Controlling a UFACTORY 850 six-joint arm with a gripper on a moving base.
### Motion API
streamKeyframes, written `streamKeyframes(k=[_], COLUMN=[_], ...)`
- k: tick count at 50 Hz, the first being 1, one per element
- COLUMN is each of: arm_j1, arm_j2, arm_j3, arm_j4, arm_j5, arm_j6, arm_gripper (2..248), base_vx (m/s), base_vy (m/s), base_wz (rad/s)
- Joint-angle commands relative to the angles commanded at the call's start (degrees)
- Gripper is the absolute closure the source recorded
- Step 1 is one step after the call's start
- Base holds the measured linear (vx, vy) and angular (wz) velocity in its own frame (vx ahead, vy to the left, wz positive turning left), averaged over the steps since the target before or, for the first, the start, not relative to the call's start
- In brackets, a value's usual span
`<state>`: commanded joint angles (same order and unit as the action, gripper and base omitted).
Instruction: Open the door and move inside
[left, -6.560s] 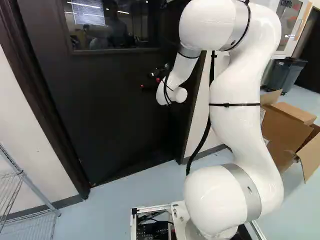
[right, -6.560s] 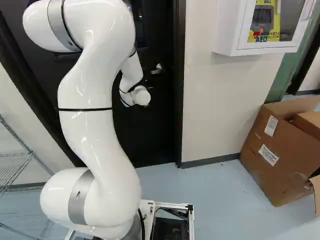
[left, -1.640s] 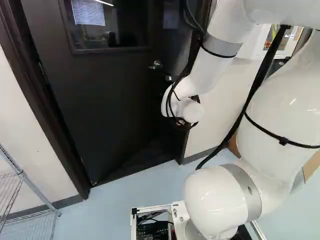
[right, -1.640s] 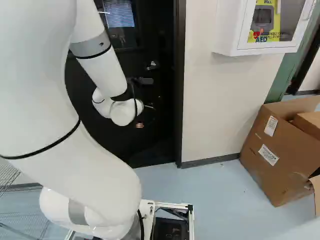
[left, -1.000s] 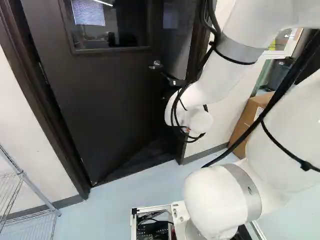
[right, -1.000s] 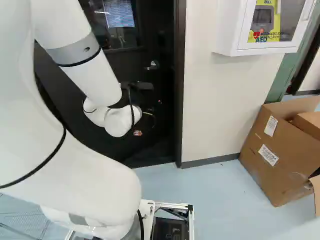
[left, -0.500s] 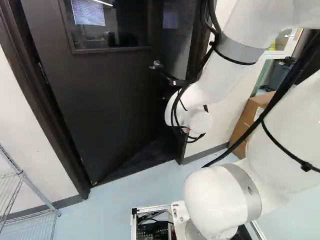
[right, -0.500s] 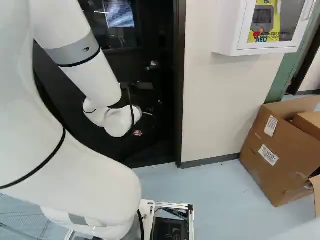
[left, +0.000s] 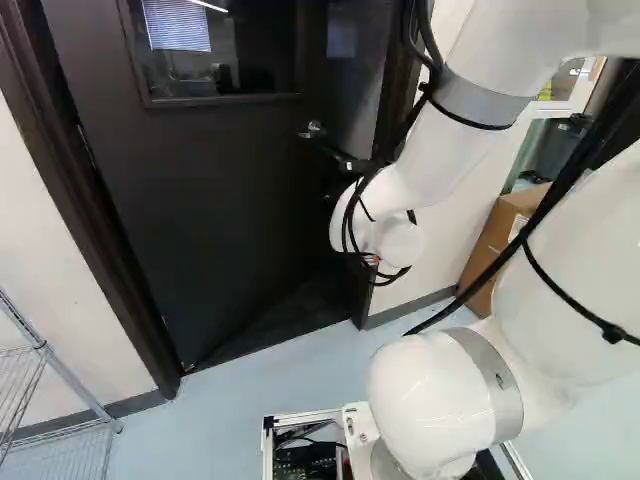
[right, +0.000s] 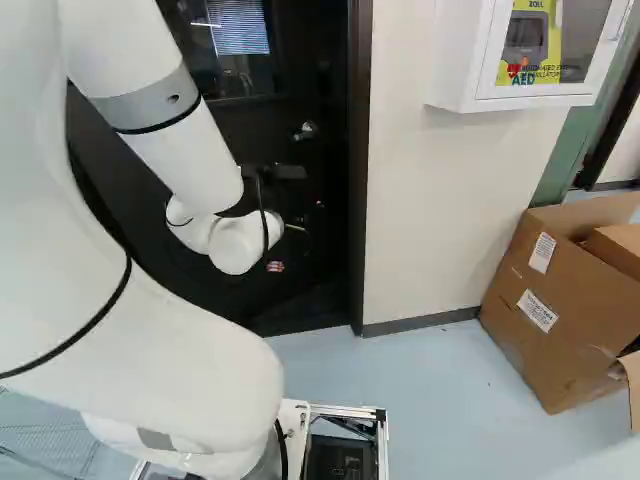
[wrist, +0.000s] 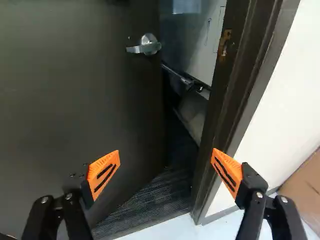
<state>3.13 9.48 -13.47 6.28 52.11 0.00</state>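
My gripper (right: 275, 266) shows only as a small orange-red bit past the wrist in the right base view. In the wrist view the gripper (wrist: 165, 150) stands open, its orange pads wide apart with nothing between them. Ahead of it, the black door (wrist: 70, 100) is ajar, swung away from me. Its silver lever handle (wrist: 145, 46) is beyond the fingers, untouched. A gap separates the door's free edge from the dark frame (wrist: 232, 80), showing a dark ribbed floor strip. In the left base view the door (left: 210, 220) has its hinges on the far-left side.
Right of the doorway is a pale wall (right: 440, 210) carrying a white AED cabinet (right: 470, 60). Cardboard boxes (right: 560, 300) stand on the floor beside it. A wire shelf (left: 50, 370) is at the left of the left base view. Through the gap a dark bar-like object (wrist: 182, 77) shows.
Since the earliest frames the door has swung away from its frame, and the arm has moved, its wrist shifting away from the handle at about the same height. Over the last second both look still. The base has not moved.
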Motion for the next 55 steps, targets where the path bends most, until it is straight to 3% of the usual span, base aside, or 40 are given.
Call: streamKeyframes(k=[24,55], arm_j1=[0.0,0.0], arm_j2=[0.0,0.0], arm_j3=[0.0,0.0], arm_j4=[0.0,0.0], arm_j5=[0.0,0.0], arm_j6=[0.0,0.0], arm_gripper=[3,3], base_vx=[0.055,0.070], base_vy=[0.014,0.055], base_wz=[-0.008,-0.014])
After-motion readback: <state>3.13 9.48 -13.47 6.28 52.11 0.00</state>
